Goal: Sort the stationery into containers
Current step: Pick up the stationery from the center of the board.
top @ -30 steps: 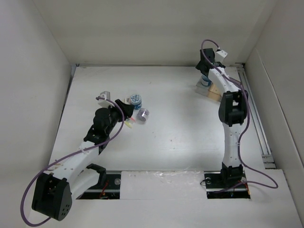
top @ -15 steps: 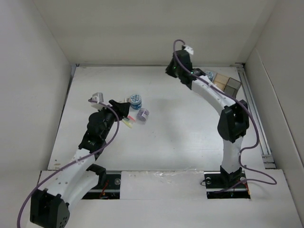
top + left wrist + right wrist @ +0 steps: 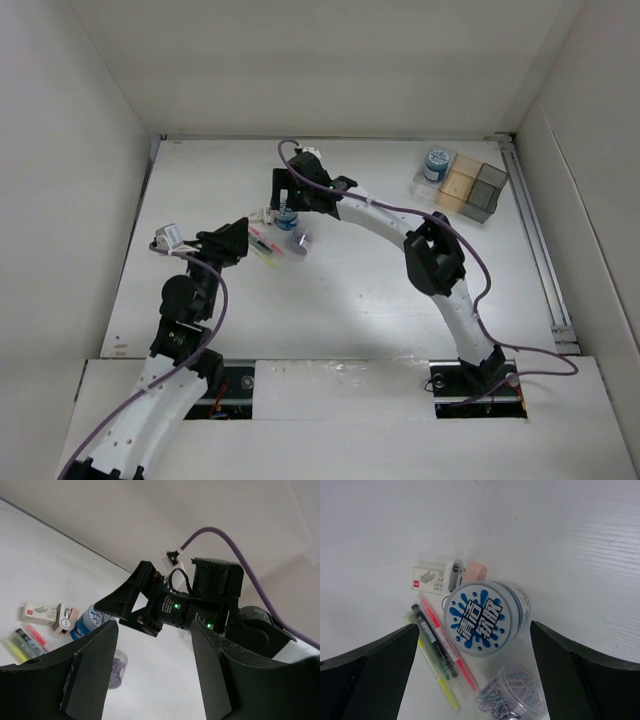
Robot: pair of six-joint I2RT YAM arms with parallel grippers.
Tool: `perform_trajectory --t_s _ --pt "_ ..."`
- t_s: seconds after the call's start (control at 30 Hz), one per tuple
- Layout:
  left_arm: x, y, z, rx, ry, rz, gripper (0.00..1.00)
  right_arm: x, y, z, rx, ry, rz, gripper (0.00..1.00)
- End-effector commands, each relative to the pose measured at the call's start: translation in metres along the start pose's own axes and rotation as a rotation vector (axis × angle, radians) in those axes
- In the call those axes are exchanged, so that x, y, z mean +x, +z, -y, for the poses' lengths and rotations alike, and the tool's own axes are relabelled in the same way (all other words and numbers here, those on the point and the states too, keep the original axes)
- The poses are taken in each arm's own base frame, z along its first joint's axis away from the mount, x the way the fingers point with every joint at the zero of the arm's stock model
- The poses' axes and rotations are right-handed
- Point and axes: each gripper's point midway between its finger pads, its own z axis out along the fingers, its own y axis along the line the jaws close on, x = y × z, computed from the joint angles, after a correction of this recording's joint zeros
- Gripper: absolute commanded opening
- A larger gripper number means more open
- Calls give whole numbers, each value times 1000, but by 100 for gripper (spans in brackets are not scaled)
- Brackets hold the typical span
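The white worktop (image 3: 380, 280) carries everything. The right arm reaches from the near edge across to the far left of the middle. The left arm comes up along the left side.

A block of small square plastic bins joined together (image 3: 450, 200) sits in the far right corner of the worktop. Its clear bin (image 3: 424, 181), at the end nearest the middle, holds a small blue round jar with a patterned lid (image 3: 436, 163), standing upright. A tan bin (image 3: 461, 186) comes next, then a dark grey bin (image 3: 489, 183) toward the right edge.

The rest of the stationery lies in a cluster left of the middle. The right gripper (image 3: 474, 626) hangs over a second blue round jar, its white lid printed with blue splashes (image 3: 482, 617). Its claw is spread wide, one finger on each side of the jar and neither touching it. The left gripper (image 3: 152, 630) is near the cluster, on its left-edge side. Its claw is parted with nothing between the fingers.

Just beside the jar lies a small clear round tub of pastel paper clips (image 3: 507, 700). On the jar's other side four thin sticks lie side by side: a yellow one, a grey-green one, a black pen (image 3: 431, 637) and a pink-red pen (image 3: 451, 652). Just beside the jar are a little white box with a red label (image 3: 429, 579) and a small white-and-pink dispenser (image 3: 465, 572).
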Motion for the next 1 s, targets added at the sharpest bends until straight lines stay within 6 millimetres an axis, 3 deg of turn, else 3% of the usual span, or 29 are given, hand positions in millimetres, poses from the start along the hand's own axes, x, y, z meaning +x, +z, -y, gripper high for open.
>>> perform_trajectory --t_s 0.0,0.2,0.27,0.57,0.83,0.87,0.9,0.97 --pt "8 4 -6 -20 -4 -17 57 -20 -4 -18 2 -39 47 99" --pt "10 8 -2 -14 -2 -41 57 -15 17 0 109 -61 74 99" --pt "10 8 -2 -14 -2 -41 57 -5 25 1 121 -71 64 98" --pt "11 7 -4 -14 -2 -41 57 1 25 -4 130 -93 64 94" --pt "13 7 -5 -20 0 -48 57 6 26 0 157 -101 75 65" --pt "13 7 -5 -20 0 -48 57 -2 20 -6 141 -81 96 54" --pt "13 7 -5 -20 0 -48 57 -8 17 -2 164 -79 122 49" --pt "17 8 -6 -19 2 -61 57 -32 0 -16 127 -30 188 44"
